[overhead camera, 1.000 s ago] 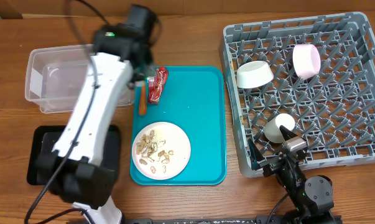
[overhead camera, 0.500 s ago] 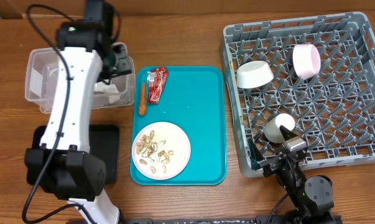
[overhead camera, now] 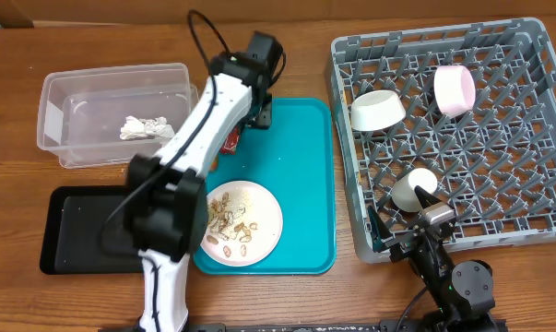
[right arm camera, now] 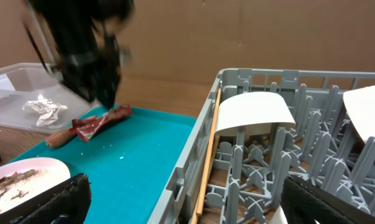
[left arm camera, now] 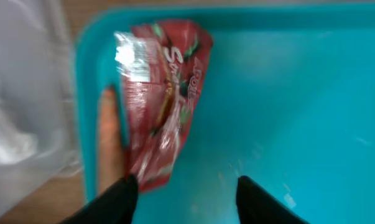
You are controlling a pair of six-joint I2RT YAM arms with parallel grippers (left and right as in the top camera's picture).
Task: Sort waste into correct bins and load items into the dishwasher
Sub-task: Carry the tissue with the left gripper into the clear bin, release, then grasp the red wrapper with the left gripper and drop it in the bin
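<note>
The red wrapper (left arm camera: 162, 106) lies flat in the far left corner of the teal tray (left arm camera: 287, 93). The carrot piece (left arm camera: 107, 143) lies along its left edge, touching it. My left gripper (left arm camera: 186, 193) hangs right over the wrapper with its fingers about half open and nothing between them.

Left of the tray, the crumpled tissue (overhead camera: 147, 127) sits inside the clear tub (overhead camera: 56, 88), and the black tray (overhead camera: 84, 231) is nearer, just beside the teal one. The plate (overhead camera: 268, 221) of shell scraps (overhead camera: 230, 221) is at the teal tray's near left.

On the right, the grey rack (overhead camera: 425, 35) holds a white bowl (overhead camera: 377, 110), a pink bowl (overhead camera: 454, 89) and the cream cup (overhead camera: 414, 189). A chopstick (right arm camera: 206, 155) leans along its left wall. My right gripper (right arm camera: 184, 183) sits at the rack's near left corner, spread wide and empty.
</note>
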